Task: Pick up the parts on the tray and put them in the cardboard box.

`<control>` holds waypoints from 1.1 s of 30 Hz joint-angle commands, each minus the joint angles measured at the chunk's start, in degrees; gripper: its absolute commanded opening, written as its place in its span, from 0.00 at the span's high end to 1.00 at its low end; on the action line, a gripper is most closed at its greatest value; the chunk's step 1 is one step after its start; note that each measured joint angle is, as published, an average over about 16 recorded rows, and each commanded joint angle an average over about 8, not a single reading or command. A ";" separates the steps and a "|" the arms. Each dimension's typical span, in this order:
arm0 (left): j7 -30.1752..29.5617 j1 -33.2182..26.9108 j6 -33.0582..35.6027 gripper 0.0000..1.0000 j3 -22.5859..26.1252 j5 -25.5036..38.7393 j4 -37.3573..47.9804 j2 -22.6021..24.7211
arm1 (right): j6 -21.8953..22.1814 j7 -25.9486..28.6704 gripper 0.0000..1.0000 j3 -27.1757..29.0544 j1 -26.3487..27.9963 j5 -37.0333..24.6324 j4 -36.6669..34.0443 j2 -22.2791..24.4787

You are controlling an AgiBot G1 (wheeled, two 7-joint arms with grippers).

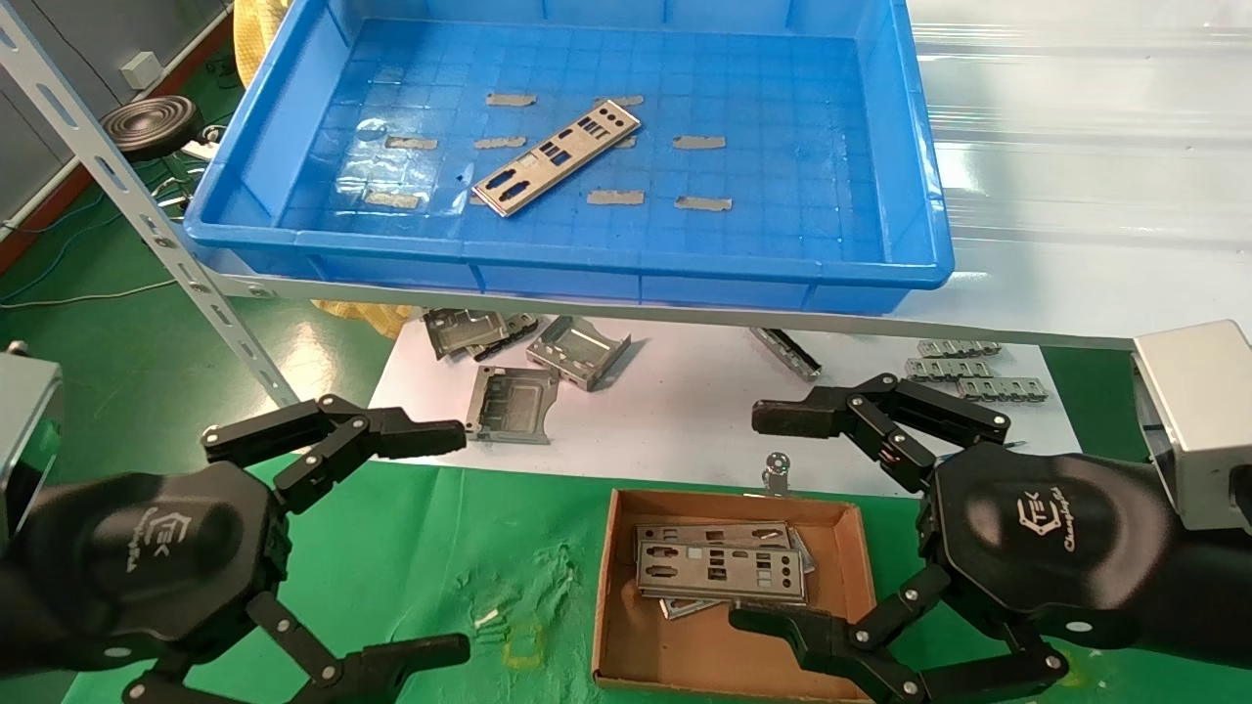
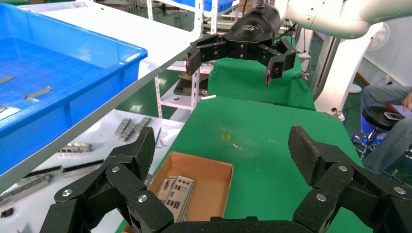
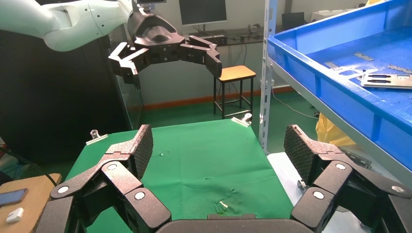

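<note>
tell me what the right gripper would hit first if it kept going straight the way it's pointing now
Probably nothing nearby. The right gripper, open, points across the green cloth toward the left gripper, which hangs slightly lower. Depth is unclear, but the way looks free over the cloth.

Bright blue grid-floored plastic tray (image 1: 910, 176), silver-grey punched metal plate (image 1: 558, 156), brown cardboard box (image 1: 861, 557), green table cloth (image 1: 489, 528)

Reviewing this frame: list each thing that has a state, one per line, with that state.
Left gripper: open, empty, above the green cloth beside the box.
Right gripper: open, empty, over the right side of the box.
Tray: on the shelf, holding one plate.
Plate in tray: lying flat, diagonal, untouched.
Cardboard box: open-topped, on the green cloth, partly filled.
Plates in box: lying flat, loosely stacked.
</note>
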 commanded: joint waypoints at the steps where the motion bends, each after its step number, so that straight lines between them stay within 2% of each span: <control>1: 0.01 -0.01 0.00 0.00 0.01 0.00 0.01 0.01 | 0.00 0.00 0.00 0.00 0.00 0.00 0.00 0.00; 33: 0.01 -0.04 0.00 0.00 0.05 0.00 0.07 0.05 | 0.00 0.00 0.00 0.00 0.00 0.00 0.00 0.00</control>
